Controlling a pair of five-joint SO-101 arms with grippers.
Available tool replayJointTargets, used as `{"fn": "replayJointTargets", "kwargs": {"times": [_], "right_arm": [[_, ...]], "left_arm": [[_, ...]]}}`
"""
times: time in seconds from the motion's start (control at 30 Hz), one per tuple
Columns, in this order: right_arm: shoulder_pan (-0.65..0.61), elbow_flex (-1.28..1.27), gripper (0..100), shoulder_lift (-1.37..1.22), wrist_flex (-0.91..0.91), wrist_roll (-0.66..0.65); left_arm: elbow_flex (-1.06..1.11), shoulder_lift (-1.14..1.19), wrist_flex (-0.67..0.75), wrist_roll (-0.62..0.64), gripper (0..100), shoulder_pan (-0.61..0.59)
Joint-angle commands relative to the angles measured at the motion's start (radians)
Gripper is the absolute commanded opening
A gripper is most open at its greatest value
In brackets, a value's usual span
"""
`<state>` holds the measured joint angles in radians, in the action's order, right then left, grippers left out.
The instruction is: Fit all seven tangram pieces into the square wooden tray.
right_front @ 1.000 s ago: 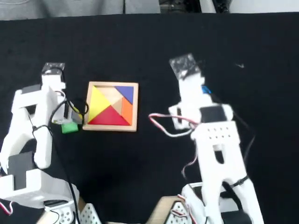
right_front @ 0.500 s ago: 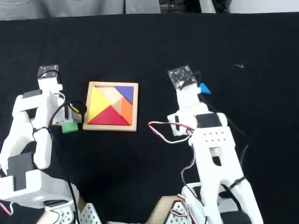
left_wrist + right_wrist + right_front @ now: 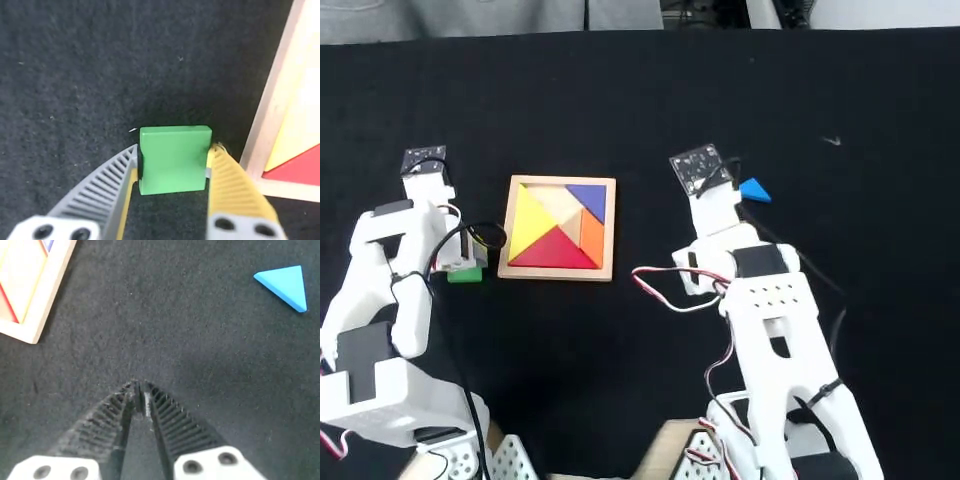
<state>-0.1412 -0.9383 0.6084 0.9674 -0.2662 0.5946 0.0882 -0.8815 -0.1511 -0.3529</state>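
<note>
Roughly at the middle left of the black table, as the high view shows it, the square wooden tray lies flat and is mostly filled. A large yellow triangle sits against its left wall, and a large red triangle runs along its near edge. A dark blue triangle fills the far right corner, and an orange piece lies along the right wall. A pale tan patch lies at the far edge between the yellow and the blue; whether it is a piece or bare tray floor cannot be told. The green square is outside the tray, just beside its left wall, over the black cloth. The left gripper does not yet have hold of it: its grey and yellow fingers are closing in on two opposite sides of the square, with a thin dark gap showing at the grey finger. The light blue triangle lies flat on the table well apart from the tray, just to the right of the right arm in the high view. The right gripper hangs low over bare cloth between the tray's corner and that triangle, its two black fingers pressed together at the tips and holding nothing.
</note>
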Motion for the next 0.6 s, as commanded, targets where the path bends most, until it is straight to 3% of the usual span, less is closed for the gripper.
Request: {"fn": "replayJointTargets", "kwargs": {"times": [0.0, 0.1, 0.3, 0.57], "right_arm": [[-0.012, 0.002, 1.1, 0.031, -0.018, -0.006], [-0.012, 0.002, 1.1, 0.031, -0.018, -0.006], [-0.011, 0.001, 1.1, 0.031, -0.034, -0.006], [-0.011, 0.001, 1.1, 0.031, -0.031, -0.006]], "left_arm": [[-0.035, 0.003, 0.011, -0.005, 18, -0.008], [-0.058, -0.002, -0.003, -0.005, 18, -0.008], [-0.191, -0.097, -0.190, -0.005, 18, 0.021], [-0.182, -0.147, -0.212, -0.006, 18, 0.065]]}}
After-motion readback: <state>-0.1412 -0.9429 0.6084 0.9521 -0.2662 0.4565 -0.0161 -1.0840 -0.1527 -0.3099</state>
